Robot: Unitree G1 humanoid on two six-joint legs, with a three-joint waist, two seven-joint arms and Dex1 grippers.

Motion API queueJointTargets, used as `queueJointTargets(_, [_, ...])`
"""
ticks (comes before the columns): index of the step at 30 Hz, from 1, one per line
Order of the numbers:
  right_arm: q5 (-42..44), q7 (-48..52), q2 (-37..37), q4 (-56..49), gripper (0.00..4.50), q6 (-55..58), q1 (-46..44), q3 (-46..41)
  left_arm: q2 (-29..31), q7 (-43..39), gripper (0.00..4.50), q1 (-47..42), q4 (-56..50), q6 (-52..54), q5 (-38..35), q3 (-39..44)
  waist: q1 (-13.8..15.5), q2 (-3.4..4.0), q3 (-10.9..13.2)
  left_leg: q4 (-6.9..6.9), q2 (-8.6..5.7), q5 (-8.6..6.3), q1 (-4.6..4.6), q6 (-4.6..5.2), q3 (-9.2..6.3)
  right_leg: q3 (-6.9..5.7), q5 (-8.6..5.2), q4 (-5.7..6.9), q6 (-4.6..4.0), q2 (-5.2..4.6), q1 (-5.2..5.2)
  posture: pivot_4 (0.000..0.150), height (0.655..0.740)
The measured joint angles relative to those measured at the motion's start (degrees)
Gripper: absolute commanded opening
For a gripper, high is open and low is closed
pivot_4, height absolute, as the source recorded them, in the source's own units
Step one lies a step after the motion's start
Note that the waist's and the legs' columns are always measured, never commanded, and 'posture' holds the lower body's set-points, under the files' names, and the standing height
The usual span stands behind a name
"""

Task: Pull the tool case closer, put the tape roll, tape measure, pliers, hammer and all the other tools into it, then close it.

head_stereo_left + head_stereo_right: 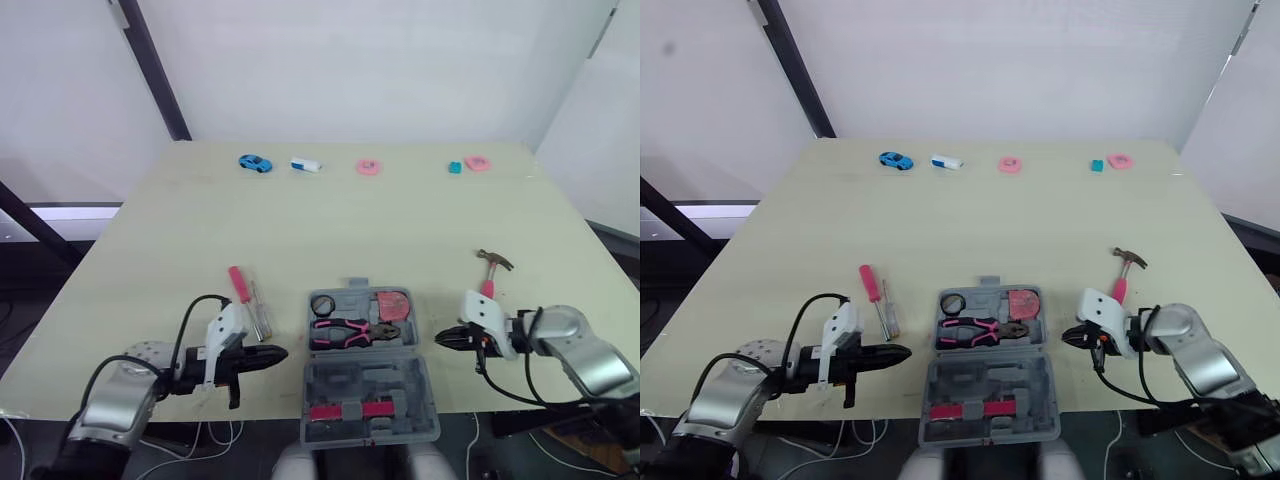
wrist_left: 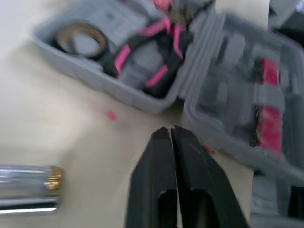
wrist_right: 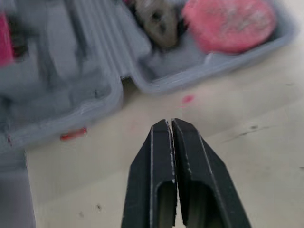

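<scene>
Closed empty, left tool (image 2: 171,130) and right tool (image 3: 170,123) flank case (image 1: 368,398).

Pliers (image 1: 352,332) in case (image 1: 370,386), hammer (image 1: 491,270) right

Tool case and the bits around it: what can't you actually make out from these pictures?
- Hammer: lower handle hidden behind the right claw's white mount, eye views.
- Clear-handled screwdriver: mostly cut off by the left wrist view's edge.
- Pink strips in the tool case lid: too blurred to name, all views.
- Small things along the table's far edge: too small to identify, eye views.
</scene>
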Motion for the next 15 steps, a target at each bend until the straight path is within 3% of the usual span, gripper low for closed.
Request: queueJointTargets(15, [-9.0, 4.5, 2.9, -0.7, 0.00, 5.0, -7.5, 10.8, -6.2, 1.1, 0.01, -7.5, 6.3, -1.8, 7.4, -8.3, 0.3, 0.01, 0.0, 0.12, -0.01, 0.00, -0.06, 0.00, -0.05, -0.02, 0.03, 0.07, 0.02, 0.02, 0.00, 0.150, 0.7400])
